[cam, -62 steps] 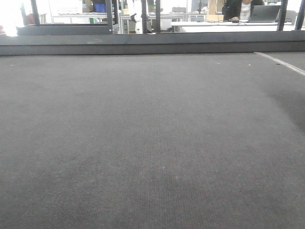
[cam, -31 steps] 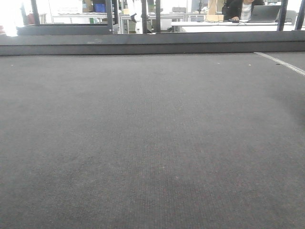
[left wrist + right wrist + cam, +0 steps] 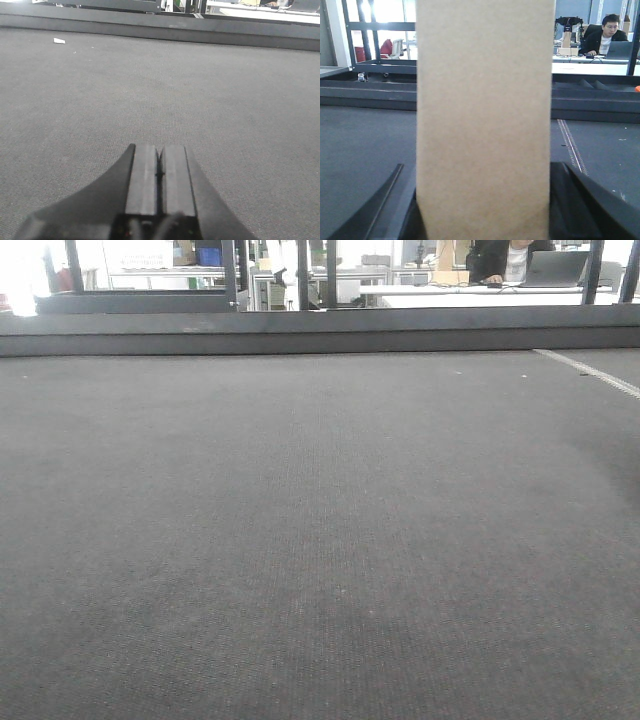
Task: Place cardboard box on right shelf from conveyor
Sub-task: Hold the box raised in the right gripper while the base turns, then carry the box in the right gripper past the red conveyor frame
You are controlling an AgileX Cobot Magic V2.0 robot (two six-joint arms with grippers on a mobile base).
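Note:
The plain tan cardboard box (image 3: pixel 485 100) fills the middle of the right wrist view, standing upright between the dark fingers (image 3: pixel 570 200). My right gripper (image 3: pixel 482 172) is shut on it, held above the dark grey woven conveyor (image 3: pixel 365 140). In the left wrist view my left gripper (image 3: pixel 159 150) is shut with its pads together and holds nothing, low over the conveyor (image 3: pixel 225 100). The front view shows only the bare conveyor (image 3: pixel 320 540), with no gripper and no box in it. The right shelf is out of view.
A dark raised border (image 3: pixel 320 335) runs along the belt's far edge. A white seam line (image 3: pixel 590 370) crosses the belt at the right, and a small white scrap (image 3: pixel 59 41) lies far left. Beyond the border a person (image 3: pixel 606 35) sits at a desk.
A soft shadow on the belt's right side in the front view has faded a little. Nothing else has visibly moved.

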